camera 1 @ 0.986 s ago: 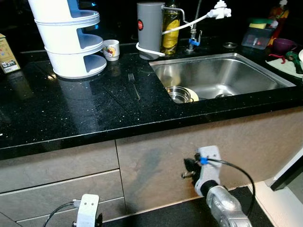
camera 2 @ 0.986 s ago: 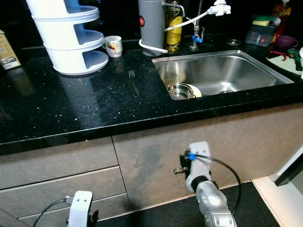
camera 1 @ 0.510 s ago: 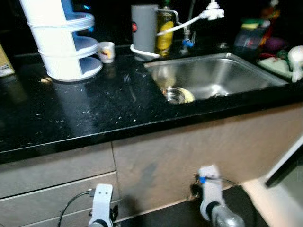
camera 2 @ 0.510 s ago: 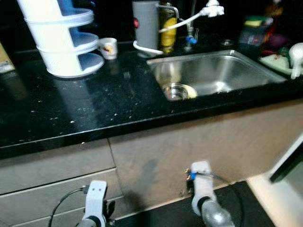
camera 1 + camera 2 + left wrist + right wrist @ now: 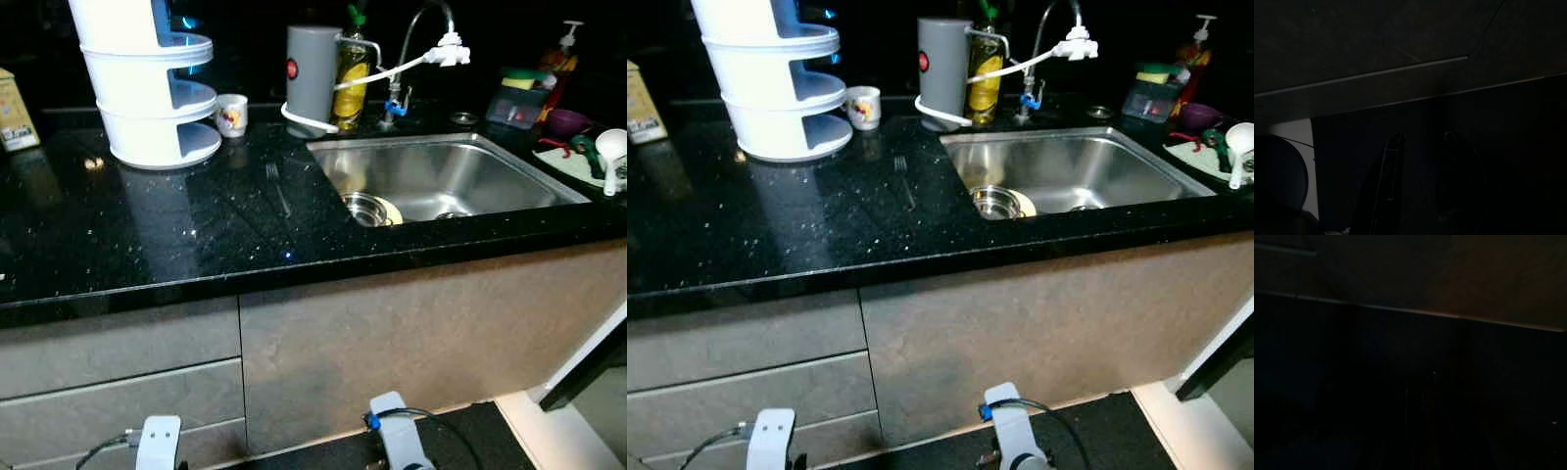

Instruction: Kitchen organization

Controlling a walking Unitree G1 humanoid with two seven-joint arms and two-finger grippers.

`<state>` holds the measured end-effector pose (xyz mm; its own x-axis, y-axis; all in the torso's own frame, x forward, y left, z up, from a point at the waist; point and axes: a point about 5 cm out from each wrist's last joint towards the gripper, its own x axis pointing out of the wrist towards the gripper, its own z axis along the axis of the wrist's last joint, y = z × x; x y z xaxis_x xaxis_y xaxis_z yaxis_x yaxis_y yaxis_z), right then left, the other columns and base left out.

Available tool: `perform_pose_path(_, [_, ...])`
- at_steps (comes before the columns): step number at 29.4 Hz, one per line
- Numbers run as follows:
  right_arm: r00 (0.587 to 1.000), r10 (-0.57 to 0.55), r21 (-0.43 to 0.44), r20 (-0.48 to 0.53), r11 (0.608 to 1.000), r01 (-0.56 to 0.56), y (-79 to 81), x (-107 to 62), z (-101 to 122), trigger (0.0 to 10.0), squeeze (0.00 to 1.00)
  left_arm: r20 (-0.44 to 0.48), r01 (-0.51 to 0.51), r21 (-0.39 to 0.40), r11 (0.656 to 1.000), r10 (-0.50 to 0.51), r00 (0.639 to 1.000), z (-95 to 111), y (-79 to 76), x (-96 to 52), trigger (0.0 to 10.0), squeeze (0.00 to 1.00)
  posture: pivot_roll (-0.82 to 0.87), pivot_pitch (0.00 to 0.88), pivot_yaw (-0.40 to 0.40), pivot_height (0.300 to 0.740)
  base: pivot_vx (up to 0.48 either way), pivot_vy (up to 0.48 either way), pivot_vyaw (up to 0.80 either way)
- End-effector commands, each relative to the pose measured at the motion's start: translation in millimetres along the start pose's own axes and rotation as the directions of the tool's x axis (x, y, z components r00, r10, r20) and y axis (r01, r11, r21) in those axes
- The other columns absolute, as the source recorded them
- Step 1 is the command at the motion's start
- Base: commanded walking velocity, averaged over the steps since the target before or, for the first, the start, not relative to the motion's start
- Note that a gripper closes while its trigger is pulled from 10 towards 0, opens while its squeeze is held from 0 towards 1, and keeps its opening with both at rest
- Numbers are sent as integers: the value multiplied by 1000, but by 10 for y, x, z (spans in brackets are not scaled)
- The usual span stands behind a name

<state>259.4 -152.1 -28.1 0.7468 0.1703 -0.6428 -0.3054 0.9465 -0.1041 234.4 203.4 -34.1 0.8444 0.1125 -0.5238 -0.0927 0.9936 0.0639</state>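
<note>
A fork (image 5: 278,184) lies on the black speckled counter (image 5: 147,235), left of the steel sink (image 5: 470,162). In the sink's near left corner sit a steel bowl (image 5: 365,207) and a pale plate (image 5: 396,209) beside it. A small printed mug (image 5: 231,114) stands next to a white tiered rack (image 5: 147,93) at the back. My left arm (image 5: 158,443) and right arm (image 5: 389,443) hang low before the cabinet fronts, far below the counter. Both wrist views are very dark, showing cabinet edges.
A grey canister (image 5: 312,70), an oil bottle (image 5: 351,80) and a faucet (image 5: 431,44) with a white hose stand behind the sink. A white ladle (image 5: 612,157), a purple bowl (image 5: 565,120) and a sponge tub (image 5: 524,98) sit at the right. A carton (image 5: 15,110) stands far left.
The camera has shifted and the blur has cleared. Both arms have dropped lower, so just their wrists peek over the bottom edge. Nothing on the counter has moved.
</note>
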Motion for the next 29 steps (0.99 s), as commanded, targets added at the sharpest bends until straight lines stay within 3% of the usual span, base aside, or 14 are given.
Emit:
perform_pose_path(1, [999,36,-25,-25,999,-37,59,-5,-123,10000,0,-16,33,60,998,-32,999,-39,-27,-15,10000,0,33,174,-54,740,0,0,0])
perform_pose_path(4, [1000,14,-6,-15,1000,-14,59,-5,-169,10000,0,-36,117,140,983,-113,993,-57,-115,1,10000,0,15,156,-14,740,0,0,0])
perform_pose_path(7, [999,-18,11,-28,1000,18,33,-25,-245,10000,0,-23,152,171,974,-151,988,-40,-221,12,10000,0,15,156,21,740,0,0,0])
perform_pose_path(14, [995,18,18,-94,1000,-17,67,-81,-452,10000,0,-57,178,74,981,-174,983,-139,-352,-29,10000,0,-12,168,19,740,0,0,0])
perform_pose_path(15, [988,7,-15,-155,1000,-10,18,-112,-563,10000,0,-90,163,9,987,-161,983,-231,-373,-67,10000,0,-29,182,6,740,0,0,0])
perform_pose_path(18, [985,-1,-23,-175,1000,-3,-13,-129,-612,10000,0,-106,135,-20,991,-136,985,-292,-359,-90,10000,0,-33,179,5,740,0,0,0])
perform_pose_path(24, [987,38,-28,-159,999,-43,12,-141,-629,10000,0,-168,147,-52,988,-154,974,-430,-424,-144,10000,0,-19,160,-19,740,0,0,0])
perform_pose_path(27, [972,49,-85,-228,994,-70,59,-179,-758,10000,0,-174,158,-58,986,-166,971,-447,-443,-153,10000,0,-12,161,-19,740,0,0,0])
perform_pose_path(29, [962,55,-79,-267,994,-79,100,-234,-893,10000,0,-197,153,4,988,-149,969,-508,-407,-180,10000,0,1,160,-18,740,0,0,0])
